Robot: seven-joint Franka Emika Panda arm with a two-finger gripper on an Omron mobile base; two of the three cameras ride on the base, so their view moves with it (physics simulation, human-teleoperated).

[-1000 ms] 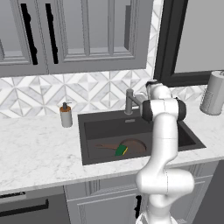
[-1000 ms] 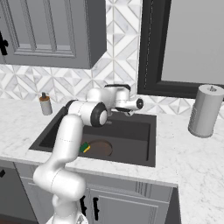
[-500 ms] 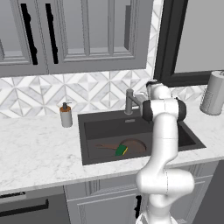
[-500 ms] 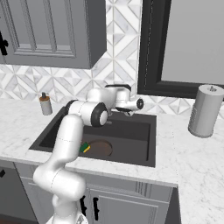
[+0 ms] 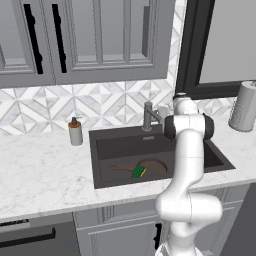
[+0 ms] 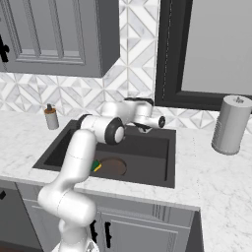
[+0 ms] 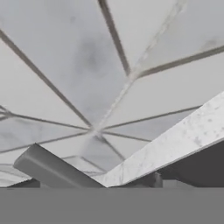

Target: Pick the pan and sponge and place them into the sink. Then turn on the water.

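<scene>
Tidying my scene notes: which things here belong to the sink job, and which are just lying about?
Job:
dark-brown round frying pan
small green sponge
dark charcoal sink
grey metal faucet

Lying about:
tan soap dispenser bottle
grey paper-towel roll

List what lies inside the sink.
In the sink lie the pan and, on it, the sponge. The arm covers part of the basin, and the drain stays hidden.

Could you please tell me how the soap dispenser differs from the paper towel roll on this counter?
The soap dispenser is small and tan with a dark pump on top, while the paper towel roll is a much larger grey cylinder with a small knob on top. The dispenser stands left of the sink; the roll stands to its right, further from it. Both stand upright on the white marble countertop, close to the tiled backsplash.
</scene>
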